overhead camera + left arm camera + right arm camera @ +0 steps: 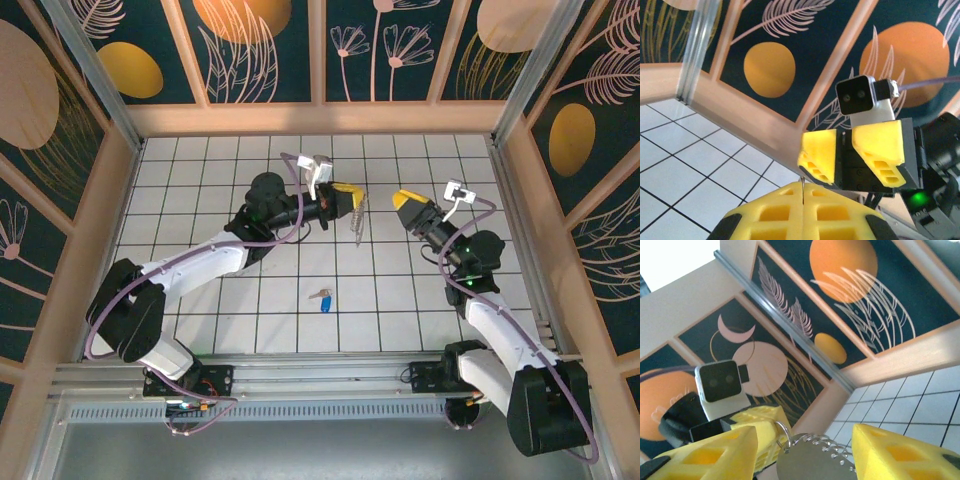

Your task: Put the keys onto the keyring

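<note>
**A:** Start at the near edge. What lies closest to the arm bases?

**B:** 1 key (322,297), blue head, flat on the white tiles (400,320). It sits between the 2 arms and well apart from both grippers.

**A:** And past it?

**B:** The left gripper (352,198), held above the tiles, fingers pinched on the keyring (357,222). The keyring dangles from the fingertips.

**A:** Does the left wrist view agree?

**B:** Yes. There the left gripper (803,192) has its 2 yellow fingers pressed together, with only a thin wire showing at the seam.

**A:** And the right gripper?

**B:** The right gripper (403,200) faces the left one, just to the right of the keyring. Its fingers are spread. From the left wrist view the right gripper (845,152) shows a plain gap between the 2 yellow fingers.

**A:** How near is it to the keyring?

**B:** In its own camera the right gripper (805,440) has 1 finger either side of the keyring (812,465), which is a blurred silvery shape there. I cannot tell whether they touch. The left gripper (762,422) is just behind it.

**A:** So where is the key relative to them?

**B:** Nearer the bases than both, a little left of the hanging keyring.

**A:** Farthest back?

**B:** The painted wall (270,50), dark panels with orange discs.
</note>
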{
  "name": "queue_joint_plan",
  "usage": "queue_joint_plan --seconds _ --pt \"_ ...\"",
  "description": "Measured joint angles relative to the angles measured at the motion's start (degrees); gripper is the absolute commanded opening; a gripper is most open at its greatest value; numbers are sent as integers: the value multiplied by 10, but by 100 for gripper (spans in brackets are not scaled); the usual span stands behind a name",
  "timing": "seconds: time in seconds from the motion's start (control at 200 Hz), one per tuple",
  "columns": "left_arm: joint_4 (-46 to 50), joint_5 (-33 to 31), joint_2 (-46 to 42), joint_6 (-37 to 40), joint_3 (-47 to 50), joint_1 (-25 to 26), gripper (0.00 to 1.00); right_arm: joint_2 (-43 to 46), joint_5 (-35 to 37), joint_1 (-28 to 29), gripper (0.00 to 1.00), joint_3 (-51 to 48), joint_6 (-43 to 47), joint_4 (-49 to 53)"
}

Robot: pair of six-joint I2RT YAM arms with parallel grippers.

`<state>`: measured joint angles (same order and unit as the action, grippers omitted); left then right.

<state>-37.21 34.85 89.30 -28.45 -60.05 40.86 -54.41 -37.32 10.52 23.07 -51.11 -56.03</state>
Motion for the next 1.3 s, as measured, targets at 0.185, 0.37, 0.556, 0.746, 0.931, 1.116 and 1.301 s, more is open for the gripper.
queue_joint_plan --seconds 0.185,0.37,0.556,0.746,0.931,1.116,1.301 --pt "10 43 0 8 0 -1 0 -18 -47 3 49 0 2 -9" --pt "-2 68 0 2 0 -1 0 -38 -65 29 43 1 13 -12" --pt "-17 80 0 -12 0 -1 0 -47 -67 48 38 7 17 -12" --pt "-32 84 0 -21 0 -1 0 -51 -67 55 36 17 18 -17" --pt "-36 85 0 -29 0 -4 0 -58 -64 64 34 23 18 -21" --pt "-37 87 0 -33 0 -4 0 -53 -59 67 31 27 33 -14" --pt "-37 87 0 -33 0 -4 0 -23 -45 47 30 27 43 7"
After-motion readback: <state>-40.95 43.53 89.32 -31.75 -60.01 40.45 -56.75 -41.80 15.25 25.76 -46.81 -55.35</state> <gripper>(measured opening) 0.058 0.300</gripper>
